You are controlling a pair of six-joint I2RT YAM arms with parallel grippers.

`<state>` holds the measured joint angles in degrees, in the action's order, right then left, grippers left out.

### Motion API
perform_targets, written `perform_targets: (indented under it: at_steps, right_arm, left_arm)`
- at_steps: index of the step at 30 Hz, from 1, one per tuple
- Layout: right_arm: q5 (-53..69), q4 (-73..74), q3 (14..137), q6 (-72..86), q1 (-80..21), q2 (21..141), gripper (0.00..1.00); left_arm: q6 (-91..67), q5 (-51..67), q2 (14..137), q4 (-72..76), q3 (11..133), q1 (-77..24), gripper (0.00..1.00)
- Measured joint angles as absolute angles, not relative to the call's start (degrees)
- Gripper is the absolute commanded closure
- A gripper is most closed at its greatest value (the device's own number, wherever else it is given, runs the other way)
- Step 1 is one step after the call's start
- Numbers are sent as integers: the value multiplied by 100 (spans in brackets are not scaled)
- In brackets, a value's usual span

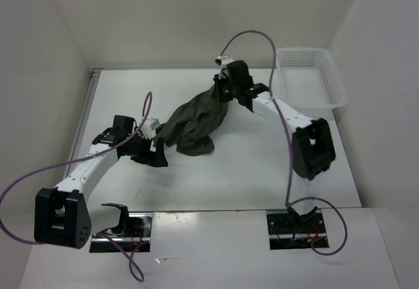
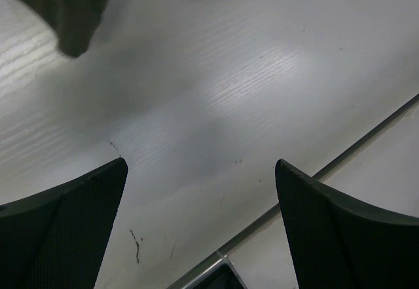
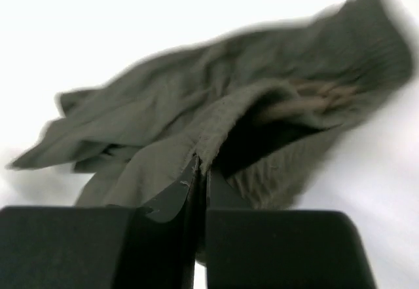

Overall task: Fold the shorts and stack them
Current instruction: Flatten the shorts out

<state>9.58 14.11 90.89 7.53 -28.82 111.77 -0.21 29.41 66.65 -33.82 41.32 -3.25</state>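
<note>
The dark olive-green shorts (image 1: 195, 124) lie bunched in the middle of the white table, one end lifted toward the far right. My right gripper (image 1: 224, 94) is shut on that lifted end; the right wrist view shows its jaws (image 3: 201, 168) pinched on a ribbed edge of the shorts (image 3: 222, 115). My left gripper (image 1: 156, 151) is open and empty just left of the shorts' near end, low over the table. In the left wrist view its fingers (image 2: 85, 217) are spread wide over bare table, with bits of the shorts (image 2: 72, 14) at the top edge.
A white mesh basket (image 1: 309, 79) stands at the far right of the table. Purple cables loop from both arms. A metal seam (image 2: 340, 161) runs along the table's near edge. White walls enclose the table.
</note>
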Motion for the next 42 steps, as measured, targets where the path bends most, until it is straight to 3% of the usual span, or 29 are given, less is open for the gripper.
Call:
perform_targets:
  at_steps: [8,16,23,29,30,32,33,35,42]
  right_arm:
    - [679,967,7843,941,-2475,8536,100]
    - [687,1000,6508,1297,-2034,8213,100]
    - [773,1031,6222,1400,-1761,7826,100]
    - [799,980,6219,1448,-1481,7596,100]
    - [816,976,6208,1450,-1474,7596,100]
    - [843,961,6167,1450,-1472,7596,100]
    - [860,956,6143,1452,-1463,7596,100]
    - [899,956,6128,1452,-1437,7596,100]
    - [1164,849,6134,1518,-1109,7605,100]
  left_arm:
    - [-21,2075,7677,-2558,4727,-1710,0]
    - [-23,1256,8368,-1616,4888,-2333,0]
    - [-23,1319,8637,-1614,4888,-2746,2]
    - [-43,1380,8908,-1356,4888,-2836,35]
    - [-40,1380,8925,-1306,4888,-2836,49]
    - [-32,1387,8947,-1157,4886,-2832,64]
    - [-23,1393,8982,-1079,4886,-2832,80]
    - [-40,1391,9076,-913,4886,-2832,96]
    - [-23,985,9284,-718,5137,-2814,100]
